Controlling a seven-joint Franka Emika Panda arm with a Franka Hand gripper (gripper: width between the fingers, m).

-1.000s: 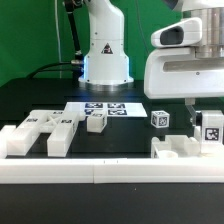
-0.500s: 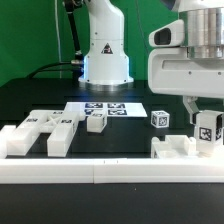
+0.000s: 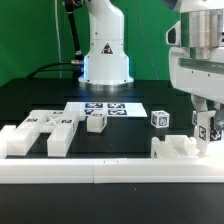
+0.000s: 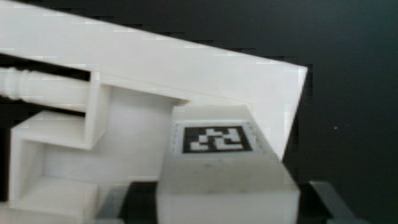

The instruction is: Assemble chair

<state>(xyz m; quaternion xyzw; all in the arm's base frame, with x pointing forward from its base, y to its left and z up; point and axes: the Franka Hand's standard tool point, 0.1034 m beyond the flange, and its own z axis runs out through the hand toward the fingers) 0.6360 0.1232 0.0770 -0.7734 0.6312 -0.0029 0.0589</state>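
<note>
My gripper (image 3: pixel 208 122) is at the exterior view's right, shut on a white block with a marker tag (image 3: pixel 213 131). In the wrist view the tagged block (image 4: pixel 217 150) fills the space between my dark fingers (image 4: pixel 143 200), so the gripper (image 4: pixel 217 205) grips it on both sides. It stands on a larger white chair part (image 3: pixel 180 148) near the front ledge. That part shows in the wrist view (image 4: pixel 160 70) as a flat panel with stepped notches and a ribbed peg. More white chair parts (image 3: pixel 40 135) lie at the exterior view's left.
The marker board (image 3: pixel 105 107) lies in front of the robot base (image 3: pixel 105 55). A small white block (image 3: pixel 96 122) and a small tagged cube (image 3: pixel 159 118) sit mid-table. A white ledge (image 3: pixel 100 175) runs along the front edge.
The gripper with the tagged block has stayed at the exterior view's right, over the white part by the ledge. The parts on the table have not moved.
</note>
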